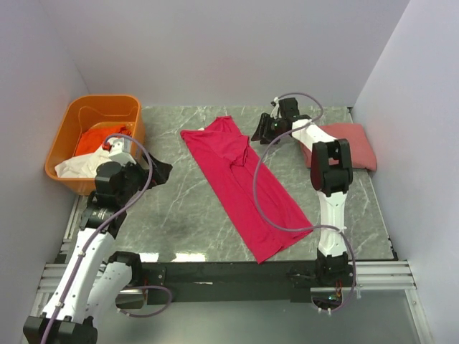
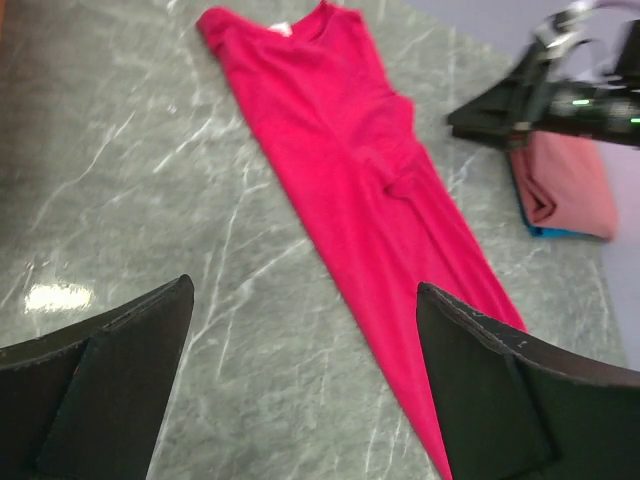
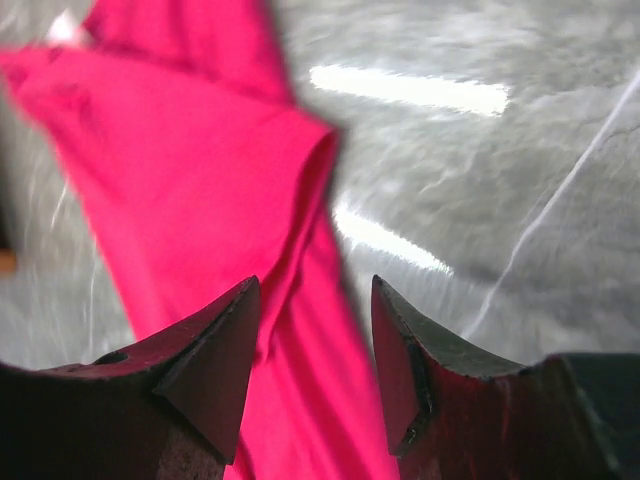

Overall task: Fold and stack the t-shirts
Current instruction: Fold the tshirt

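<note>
- T-shirt (image 1: 240, 183), crimson: folded lengthwise, flat, right of orange tub (image 1: 68, 136).
- Left gripper (image 2: 305, 288): jaws wide apart, empty, just right of tub.
- Right gripper (image 3: 315, 285): jaws parted, empty, well right of tub.

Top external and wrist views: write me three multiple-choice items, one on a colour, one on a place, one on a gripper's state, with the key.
1. What colour is the long shirt folded lengthwise across the middle of the table?
A. crimson-pink
B. blue
C. white

2. Where does the folded salmon-pink shirt lie?
A. on the long shirt
B. at the table's far right
C. at the near left edge

3. How does the left gripper stand?
A. open, holding nothing
B. shut on the long shirt
C. shut on the salmon-pink shirt

Key: 1 A, all three views show it bright crimson-pink; 2 B, it rests by the right wall, apart from the long shirt; 3 A, its jaws stand wide apart over the table.
</note>
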